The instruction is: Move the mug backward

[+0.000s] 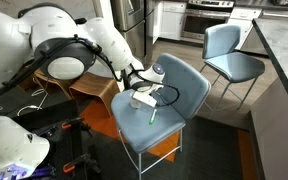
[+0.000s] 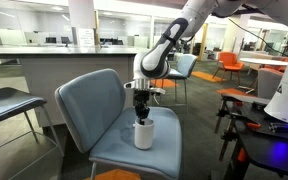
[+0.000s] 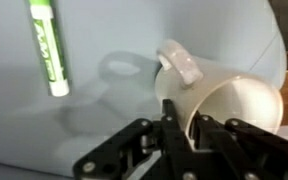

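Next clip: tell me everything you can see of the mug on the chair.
The mug is a small, whitish, plain cylinder, perhaps plastic or ceramic, with one loop handle on its side. It stands upright, mouth open, on the grey-blue chair seat, and nothing shows inside it. The gripper comes from above, its jaws seemingly closed on the rim wall near the handle. A green marker lies apart, not touching.

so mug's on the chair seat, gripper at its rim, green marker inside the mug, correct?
Not quite. The green marker is not inside the mug; the wrist view shows it lying on the chair seat, apart from the mug. The rest holds: mug on the seat, gripper at its rim.
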Motion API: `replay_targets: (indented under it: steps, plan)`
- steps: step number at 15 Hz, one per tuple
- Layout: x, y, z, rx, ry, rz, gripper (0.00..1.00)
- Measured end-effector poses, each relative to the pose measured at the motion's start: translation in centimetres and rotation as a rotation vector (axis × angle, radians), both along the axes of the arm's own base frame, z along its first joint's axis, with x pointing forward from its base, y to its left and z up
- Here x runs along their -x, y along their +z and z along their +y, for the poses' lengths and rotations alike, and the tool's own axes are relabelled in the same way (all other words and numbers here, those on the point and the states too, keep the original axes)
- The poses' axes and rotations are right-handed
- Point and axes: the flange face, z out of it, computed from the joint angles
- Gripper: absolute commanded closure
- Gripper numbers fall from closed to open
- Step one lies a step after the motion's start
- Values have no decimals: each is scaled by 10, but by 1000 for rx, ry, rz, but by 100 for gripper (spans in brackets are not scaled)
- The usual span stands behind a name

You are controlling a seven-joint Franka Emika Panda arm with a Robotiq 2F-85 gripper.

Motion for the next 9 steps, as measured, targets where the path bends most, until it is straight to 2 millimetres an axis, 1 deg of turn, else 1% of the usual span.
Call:
replay_targets:
  steps: [1, 4, 6, 9]
  plan:
    - [-1, 0, 0, 4, 6, -3, 97]
    - [-4, 2, 1, 11, 8, -10, 97]
    - [-11, 6, 1, 15, -1, -23, 97]
    - [-28, 16, 5, 19, -17, -59, 97]
